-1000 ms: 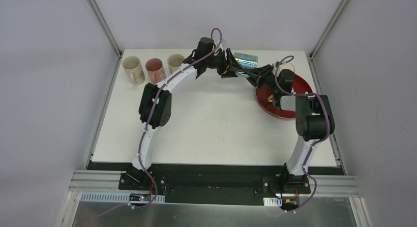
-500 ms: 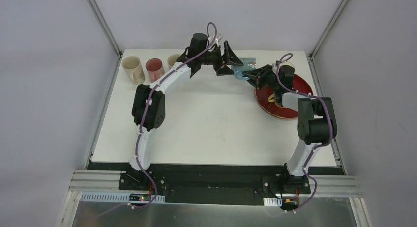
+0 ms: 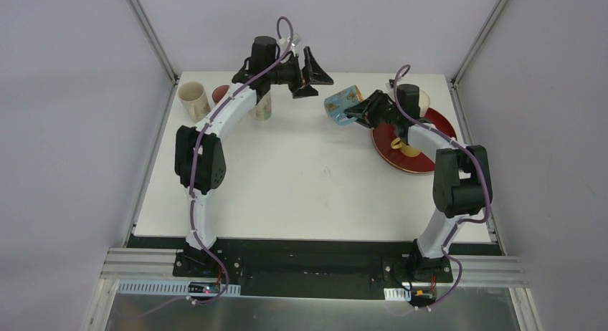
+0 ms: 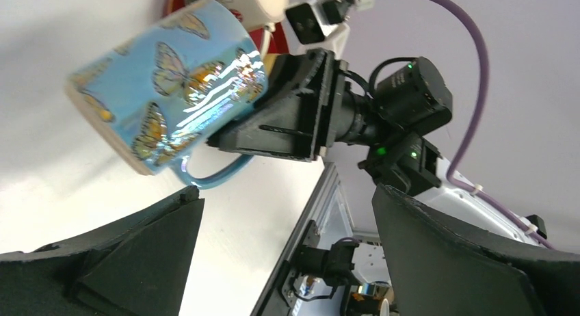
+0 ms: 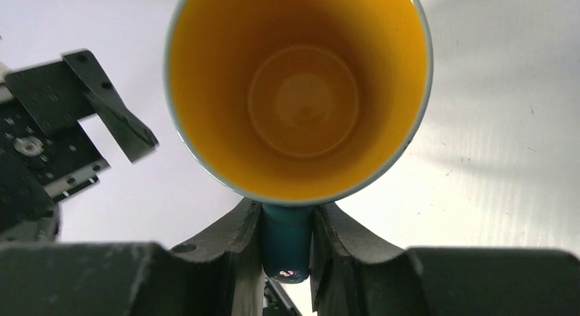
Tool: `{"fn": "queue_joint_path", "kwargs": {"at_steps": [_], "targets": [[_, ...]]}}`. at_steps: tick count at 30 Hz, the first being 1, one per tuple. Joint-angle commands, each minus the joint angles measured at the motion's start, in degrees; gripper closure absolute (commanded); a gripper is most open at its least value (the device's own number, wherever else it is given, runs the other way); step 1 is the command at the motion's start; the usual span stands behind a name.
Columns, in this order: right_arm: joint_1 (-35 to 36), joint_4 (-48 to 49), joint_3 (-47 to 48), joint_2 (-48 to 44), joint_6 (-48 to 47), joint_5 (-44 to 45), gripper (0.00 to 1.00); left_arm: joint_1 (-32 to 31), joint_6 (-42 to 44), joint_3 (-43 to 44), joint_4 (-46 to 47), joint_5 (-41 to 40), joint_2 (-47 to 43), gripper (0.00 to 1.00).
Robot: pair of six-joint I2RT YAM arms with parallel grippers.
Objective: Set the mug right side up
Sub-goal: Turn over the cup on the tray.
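Passing first over the white matte counter (image 3: 301,188), then reaching the glossy dark-red round plate (image 3: 431,132) lying toward its right side. Finding, just past the plate's left edge, the right claw (image 3: 356,116) clamping firmly on the blue loop handle (image 5: 287,237) of the glazed blue ceramic mug with butterfly print and yellow inside (image 3: 341,102). Hanging clear above the counter, lying roughly sideways in the air, mouth facing back into the right wrist camera, pale base pointing away leftward. Judging it rigid, rather heavy for a handle-only hold, slick under that shiny glaze, and breakable if dropped. Reckoning the handle, pinched between both black pads (image 5: 229,258), the surest purchase, with the thin rim wall a poorer second. Expecting some pivoting about the pads during any quick roll, so favouring a slow wrist turn before lowering base-first. Noting, farther back, the left claw (image 3: 308,73) gaping wide, gripping nothing, hovering near the mug but apart from it. Ending at the far left corner with a pale cream mug (image 3: 193,100) standing on the counter.
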Motion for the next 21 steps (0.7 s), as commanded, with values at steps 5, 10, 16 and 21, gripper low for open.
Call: {"fn": "queue_joint_path", "kwargs": {"at_steps": [5, 10, 16, 21], "targets": [[4.0, -7.4, 8.0, -5.6, -18.0, 2.7, 1.00, 7.4, 8.5, 0.7, -5.1, -1.6, -9.1, 0.01], [6.5, -10.4, 9.3, -4.4, -25.8, 5.5, 1.00, 13.4, 10.8, 1.1, -7.5, -1.0, -12.3, 0.01], [8.7, -11.8, 10.8, -2.6, -30.1, 7.8, 1.00, 21.4, 14.2, 2.4, -12.2, -0.1, -16.0, 0.01], [10.6, -13.9, 13.3, -0.7, -32.9, 9.2, 1.00, 29.0, 19.1, 0.7, -17.8, -1.7, -20.3, 0.01]]}}
